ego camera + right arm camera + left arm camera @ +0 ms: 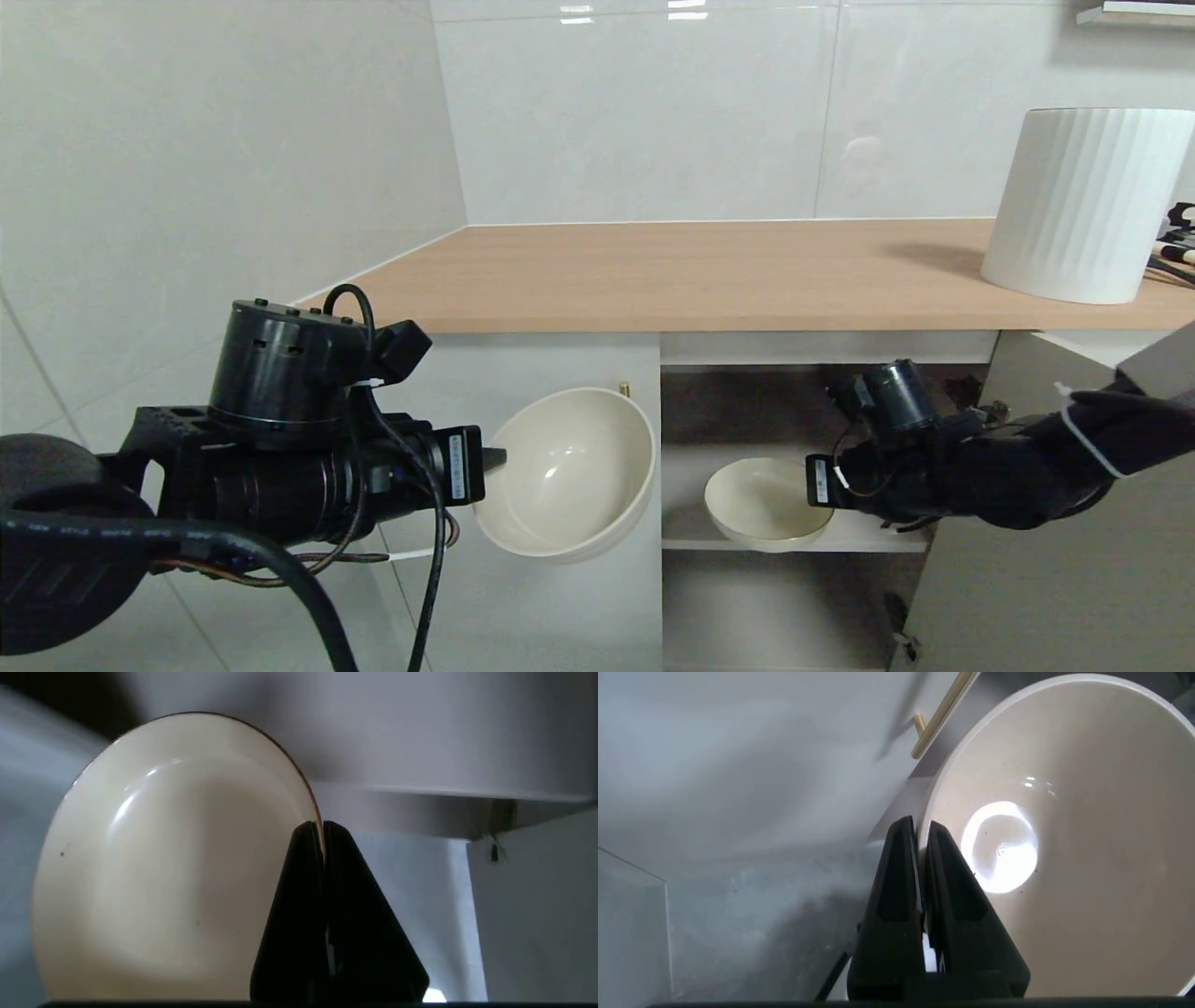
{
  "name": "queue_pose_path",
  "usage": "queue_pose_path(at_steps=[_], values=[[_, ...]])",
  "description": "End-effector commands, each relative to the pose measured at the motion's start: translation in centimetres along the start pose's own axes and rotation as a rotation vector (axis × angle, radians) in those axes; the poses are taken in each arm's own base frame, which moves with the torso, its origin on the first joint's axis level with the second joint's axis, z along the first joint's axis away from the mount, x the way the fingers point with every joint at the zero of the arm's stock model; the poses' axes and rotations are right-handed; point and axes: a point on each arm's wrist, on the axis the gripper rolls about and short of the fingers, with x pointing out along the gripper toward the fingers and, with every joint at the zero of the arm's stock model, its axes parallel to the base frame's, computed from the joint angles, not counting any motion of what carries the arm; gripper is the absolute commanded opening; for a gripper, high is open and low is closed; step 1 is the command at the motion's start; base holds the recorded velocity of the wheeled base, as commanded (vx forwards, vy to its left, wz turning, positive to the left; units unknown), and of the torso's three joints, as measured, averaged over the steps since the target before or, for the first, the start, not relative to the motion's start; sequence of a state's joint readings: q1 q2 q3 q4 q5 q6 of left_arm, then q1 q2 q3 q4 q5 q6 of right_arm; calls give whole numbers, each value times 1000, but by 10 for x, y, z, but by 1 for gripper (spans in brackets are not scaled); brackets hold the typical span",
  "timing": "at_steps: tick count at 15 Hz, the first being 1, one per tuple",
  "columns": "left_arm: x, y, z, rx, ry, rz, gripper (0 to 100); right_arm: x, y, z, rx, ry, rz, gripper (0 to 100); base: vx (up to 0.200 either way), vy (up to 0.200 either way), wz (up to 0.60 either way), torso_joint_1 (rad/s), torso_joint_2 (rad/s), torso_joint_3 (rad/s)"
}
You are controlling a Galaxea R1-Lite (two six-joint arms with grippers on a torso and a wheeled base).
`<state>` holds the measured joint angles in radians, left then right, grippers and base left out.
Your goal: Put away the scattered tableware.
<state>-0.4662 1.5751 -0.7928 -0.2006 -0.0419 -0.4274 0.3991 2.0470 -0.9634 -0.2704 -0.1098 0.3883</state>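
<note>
A deep cream bowl (565, 476) hangs tilted on its side in front of the closed left cabinet door, below the counter. My left gripper (492, 457) is shut on its rim; in the left wrist view the two fingers (901, 873) pinch the edge of the bowl (1064, 840). A shallow cream plate (764, 499) sits at the front of the shelf (868, 537) inside the open cabinet. My right gripper (814, 483) is shut on its right rim, seen in the right wrist view as fingers (304, 873) clamped on the plate (177, 849). I cannot tell whether the plate rests on the shelf.
A wooden countertop (709, 275) runs above the cabinets, with a white ribbed container (1088, 201) at its right end. The left door (523, 597) has a brass bar handle. The open cabinet door (1055, 569) stands at the right. Tiled walls close off the left and back.
</note>
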Motion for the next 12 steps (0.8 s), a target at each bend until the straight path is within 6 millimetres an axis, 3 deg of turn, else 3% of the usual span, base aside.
queue_pose_path(at_steps=[1, 4, 9, 12], values=[[2, 0, 0, -1, 4, 2, 0, 47, -8, -17, 1, 71, -67, 0, 0, 0, 0, 0, 0, 0], [2, 0, 0, -1, 4, 2, 0, 65, -18, -14, 20, 72, -96, 0, 0, 0, 0, 0, 0, 0], [1, 0, 0, 0, 1, 1, 0, 116, -20, -6, -19, 66, -213, 0, 0, 0, 0, 0, 0, 0], [0, -1, 0, 1, -3, -1, 0, 131, -28, -2, -7, 53, -249, 0, 0, 0, 0, 0, 0, 0]])
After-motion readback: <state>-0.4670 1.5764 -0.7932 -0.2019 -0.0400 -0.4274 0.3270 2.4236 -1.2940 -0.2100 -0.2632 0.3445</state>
